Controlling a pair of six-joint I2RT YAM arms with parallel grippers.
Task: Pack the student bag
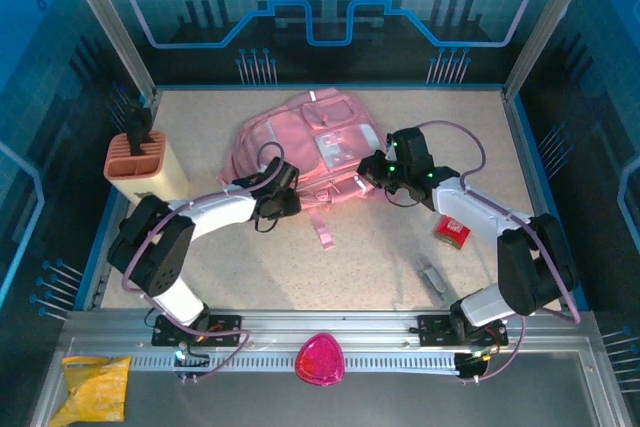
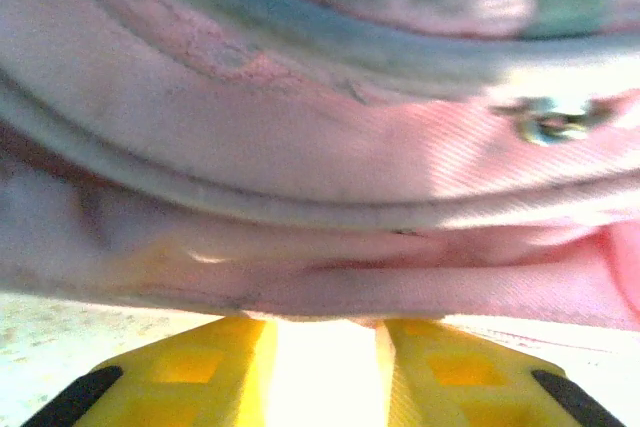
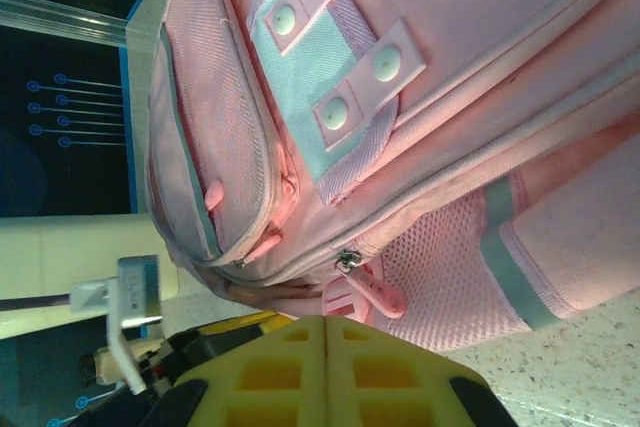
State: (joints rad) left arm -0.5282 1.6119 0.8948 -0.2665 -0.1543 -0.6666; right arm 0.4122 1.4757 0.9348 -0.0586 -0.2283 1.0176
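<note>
The pink backpack (image 1: pixel 310 137) lies flat on the counter (image 1: pixel 380 257), directly ahead of both pincers. The left pincer (image 1: pixel 285 195) sits at its near-left edge, fingers (image 2: pixel 220 367) slightly parted, fabric just beyond the tips. The right pincer (image 1: pixel 368 179) is at the near-right corner, fingers pressed together, a zip tab (image 3: pixel 372 292) just ahead. A red box (image 1: pixel 452 232) lies to its right.

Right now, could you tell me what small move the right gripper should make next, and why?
Probably open the right gripper and ease it onto the pink zipper pull just ahead of its tips. Its fingers are shut together with nothing between them, the bag looks zipped, and the left gripper sits open against the bag's edge.
</note>
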